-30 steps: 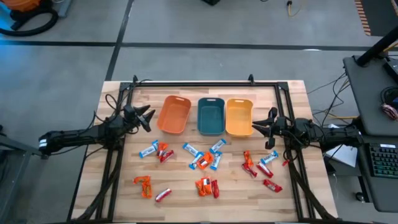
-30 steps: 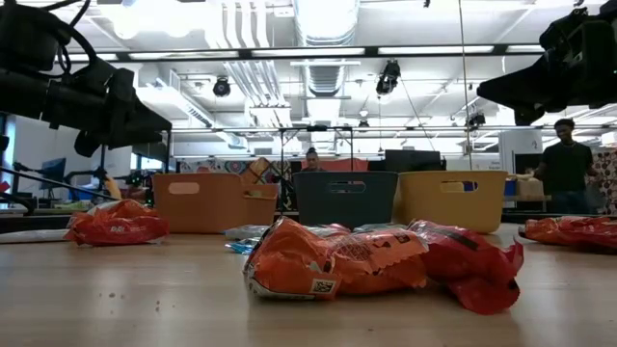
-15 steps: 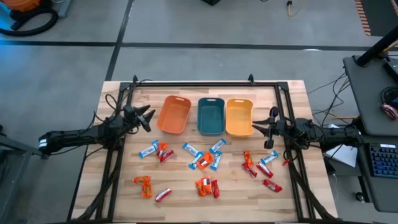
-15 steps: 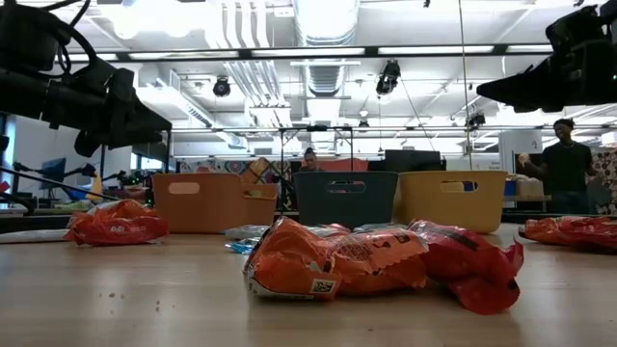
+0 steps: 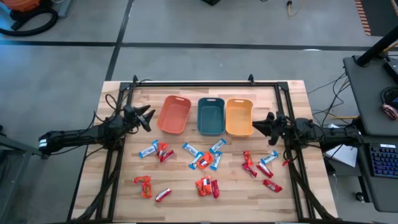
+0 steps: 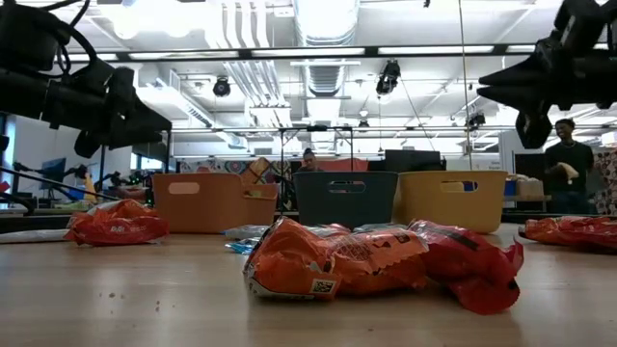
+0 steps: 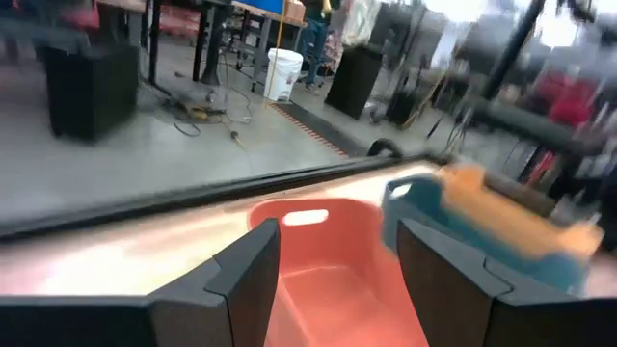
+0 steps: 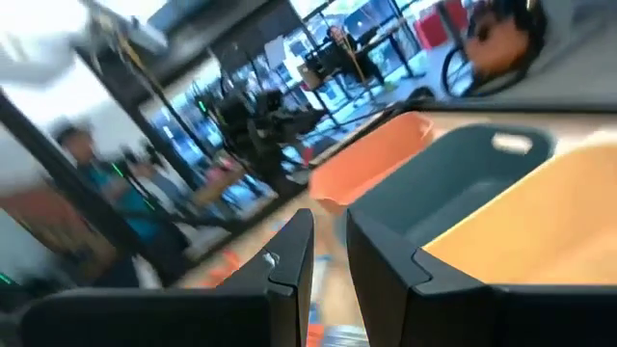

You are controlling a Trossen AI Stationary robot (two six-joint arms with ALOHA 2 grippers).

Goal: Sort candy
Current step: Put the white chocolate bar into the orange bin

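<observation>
Candy (image 5: 204, 160) in shiny blue, red, orange wrappers; left end effector (image 5: 148, 117) apart, right (image 5: 266, 126) narrowly parted.

Open-plan robotics lab, exposed ceiling ducts (image 6: 323, 24), cabled workbenches (image 5: 373, 99)

No legible text in any view. Nearest orange candy wrapper (image 6: 337, 262) in the low view carries a small square code patch at its lower left corner and dark print across its face; neither can be read. Red wrapper (image 6: 114, 224) at left shows faint dark marks, unreadable. Orange bin (image 6: 210, 201), teal bin (image 6: 345, 199) and yellow-orange bin (image 6: 453, 200) bear no lettering that can be made out. Overhead and wrist views give no readable labels, numbers or signs
</observation>
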